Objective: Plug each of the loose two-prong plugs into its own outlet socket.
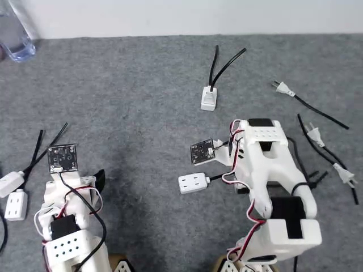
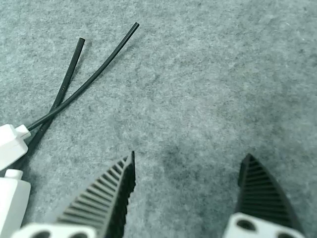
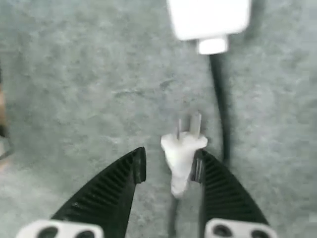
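While plug [image 3: 182, 148] sits btwn parted jaws, R end effector [image 3: 169, 153] faces outlet [image 3: 208, 17].

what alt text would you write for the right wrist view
A white two-prong plug sits between the open black fingers of the right gripper, touching one of them, prongs aimed at a white outlet socket ahead. The socket's black cord trails back past the plug over grey carpet.

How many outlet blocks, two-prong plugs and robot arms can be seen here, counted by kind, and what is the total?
White outlet blocks: 4
Two-prong plugs: 4, three lying loose, one inside the open right claw
Robot arms: 2
Total: 10
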Robot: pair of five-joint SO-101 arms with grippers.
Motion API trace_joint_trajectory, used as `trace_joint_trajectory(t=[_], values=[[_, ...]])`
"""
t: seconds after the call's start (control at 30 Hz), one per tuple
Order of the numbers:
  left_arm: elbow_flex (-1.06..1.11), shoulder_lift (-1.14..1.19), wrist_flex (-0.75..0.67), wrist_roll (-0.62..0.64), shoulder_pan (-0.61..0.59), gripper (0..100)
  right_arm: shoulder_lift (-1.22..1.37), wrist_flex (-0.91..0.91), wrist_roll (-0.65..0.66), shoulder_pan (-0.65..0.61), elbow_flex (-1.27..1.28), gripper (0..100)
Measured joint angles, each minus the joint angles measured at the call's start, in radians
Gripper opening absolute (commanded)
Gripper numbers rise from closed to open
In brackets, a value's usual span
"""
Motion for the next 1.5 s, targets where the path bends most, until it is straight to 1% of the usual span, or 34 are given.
trace_joint_trajectory(t=[0.2, 0.4, 0.73, 0.9, 1.2, 1.5], values=[[0.0, 0.0, -0.025, 0.0, 0.0, 32, -0.011, -0.077, 0.0, 0.014, 0.057, 15.5], [0.006, 0.0, -0.025, 0.0, 0.0, 32, -0.015, -0.083, 0.034, 0.017, 0.061, 15.5], [0.006, 0.0, -0.025, 0.0, 0.0, 32, -0.103, -0.052, 0.04, 0.021, 0.066, 15.5], [0.006, 0.0, -0.025, 0.0, 0.0, 32, -0.104, -0.051, 0.04, 0.02, 0.066, 15.5], [0.006, 0.0, -0.025, 0.0, 0.0, 32, -0.025, -0.094, 0.04, 0.02, 0.064, 15.5], [0.006, 0.0, -0.025, 0.0, 0.0, 32, 0.002, -0.098, 0.04, 0.023, 0.051, 15.4]])
